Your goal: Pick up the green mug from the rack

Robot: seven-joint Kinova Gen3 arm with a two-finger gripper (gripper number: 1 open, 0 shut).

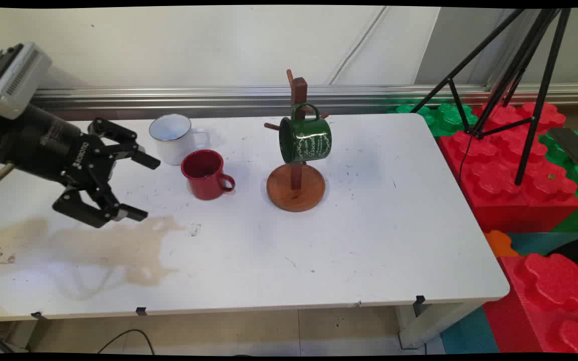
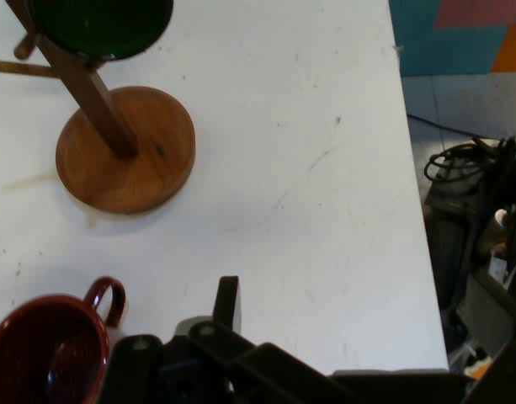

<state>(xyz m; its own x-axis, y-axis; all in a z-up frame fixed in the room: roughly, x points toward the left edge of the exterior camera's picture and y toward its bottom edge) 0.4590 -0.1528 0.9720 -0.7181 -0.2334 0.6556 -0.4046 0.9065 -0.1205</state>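
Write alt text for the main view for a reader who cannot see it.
A black gripper, open and empty, hovers at the left of a white table, nearest a red mug. A white mug stands behind that, and a green mug hangs on a wooden mug stand mid-table.

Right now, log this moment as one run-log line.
gripper: open, empty, above table | nearest: red enamel mug, upright | behind: white enamel mug | green enamel mug: hung on wooden mug tree
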